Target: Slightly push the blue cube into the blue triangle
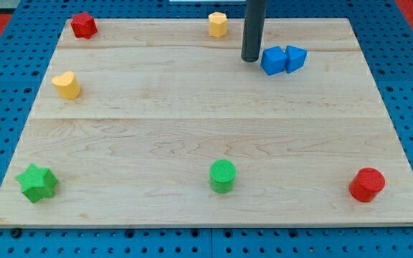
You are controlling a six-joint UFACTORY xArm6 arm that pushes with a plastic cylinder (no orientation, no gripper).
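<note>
Just left of the blue cube [273, 61], my tip [250, 59] is seen, holding nothing, while the cube is pressed against the blue triangle [295, 57].

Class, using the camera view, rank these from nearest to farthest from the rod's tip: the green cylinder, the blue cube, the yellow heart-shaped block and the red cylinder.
Measured from my tip:
1. Blue cube, just to the tip's right near the view's top.
2. Green cylinder, bottom centre.
3. Red cylinder, bottom right.
4. Yellow heart-shaped block, far left, though 3 and 4 are close to call.
</note>
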